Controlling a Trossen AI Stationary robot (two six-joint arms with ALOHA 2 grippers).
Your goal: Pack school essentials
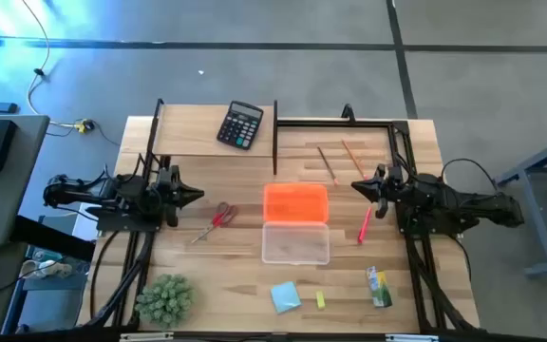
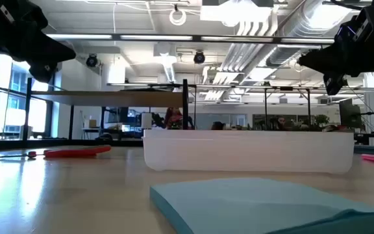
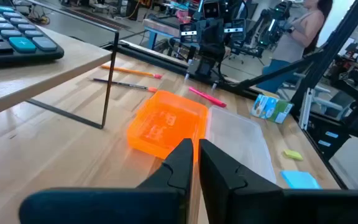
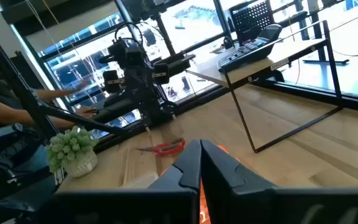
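So far nothing was packed | I had left gripper (image 1: 198, 195) and right gripper (image 1: 356, 186) closed, empty, at the sides | scissors (image 1: 218, 218), pencils (image 1: 340, 158), pen (image 1: 364, 224), notepad (image 1: 286, 296) lay around the open clear case (image 1: 295, 243).

No legible text (anywhere here)

You'll see a black calculator (image 1: 240, 124) on the raised wooden shelf (image 1: 188, 142) at the tabletop's (image 1: 235, 275) far edge, and a spiky green plant (image 1: 164, 298) (potted, apparently) at the near-left corner.
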